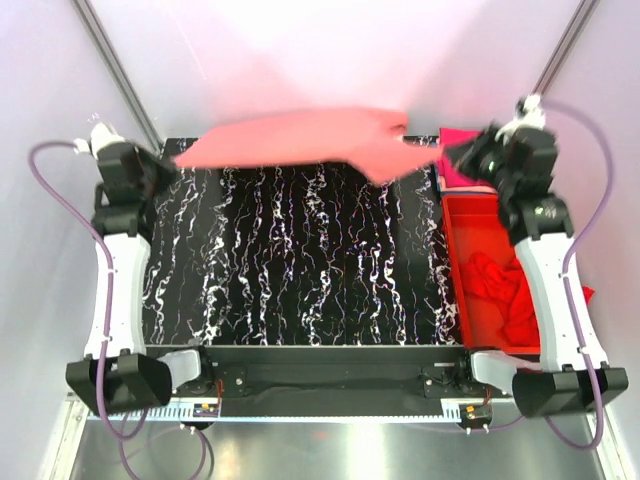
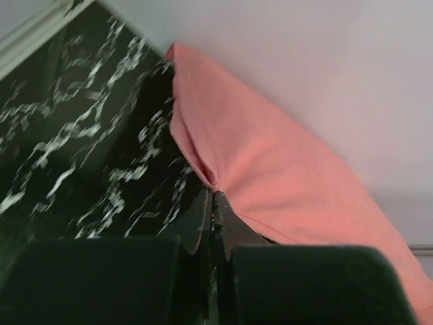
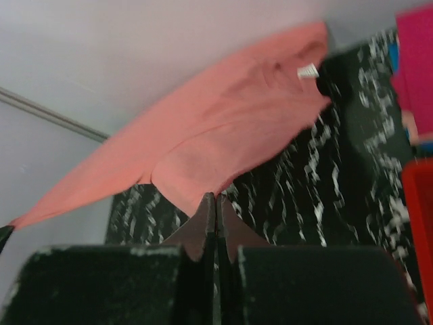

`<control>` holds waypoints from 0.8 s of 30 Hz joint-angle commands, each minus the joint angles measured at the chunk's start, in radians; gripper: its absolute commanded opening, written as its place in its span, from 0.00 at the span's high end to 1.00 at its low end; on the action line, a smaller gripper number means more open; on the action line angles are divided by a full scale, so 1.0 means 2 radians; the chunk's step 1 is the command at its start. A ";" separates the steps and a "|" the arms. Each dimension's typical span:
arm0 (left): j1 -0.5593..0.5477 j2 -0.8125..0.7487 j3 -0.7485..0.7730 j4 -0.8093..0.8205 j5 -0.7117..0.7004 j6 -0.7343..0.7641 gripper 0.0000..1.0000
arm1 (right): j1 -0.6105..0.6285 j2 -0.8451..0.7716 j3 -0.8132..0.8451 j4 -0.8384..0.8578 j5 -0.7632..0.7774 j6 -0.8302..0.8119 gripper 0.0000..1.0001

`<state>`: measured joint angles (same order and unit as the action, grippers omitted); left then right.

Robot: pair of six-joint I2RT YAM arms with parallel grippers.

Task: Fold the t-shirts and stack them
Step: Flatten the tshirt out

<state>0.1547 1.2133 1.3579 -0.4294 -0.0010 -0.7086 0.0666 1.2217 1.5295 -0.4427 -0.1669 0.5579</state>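
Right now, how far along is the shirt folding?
Something looks finished: a folded magenta stack shows beyond the red bin. In hand: the salmon-pink t-shirt, stretched between both arms, jaws shut on its edges. Left: a red t-shirt crumpled in the red bin.

Before me lies the table (image 1: 300,260), black with white veins streaking from far edge to near (rather like marble). On my right a rigid red bin (image 1: 450,280) runs along the table's right edge; I cannot tell whether it stands on the table or just beside it. Pale walls (image 1: 320,50) close the back. A left rail (image 1: 115,65) and a right rail (image 1: 558,50), both thin metal, slant at the far corners. A grey metal shelf (image 1: 330,450) lies below the near edge.
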 commanded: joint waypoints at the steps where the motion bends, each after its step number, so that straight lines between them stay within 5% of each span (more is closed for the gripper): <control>1: 0.005 -0.055 -0.067 -0.011 -0.045 0.024 1.00 | 0.000 -0.081 -0.105 0.010 0.000 -0.002 1.00; 14: 0.005 -0.130 -0.220 -0.115 -0.169 0.041 1.00 | 0.001 -0.200 -0.352 -0.091 -0.069 0.042 1.00; 24: 0.034 -0.145 -0.304 -0.134 -0.162 0.005 1.00 | 0.001 -0.240 -0.367 -0.164 -0.049 0.036 1.00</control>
<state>0.1928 0.9497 0.7586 -0.7242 -0.3077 -0.6811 0.0666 0.7567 0.7597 -0.7498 -0.2722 0.6468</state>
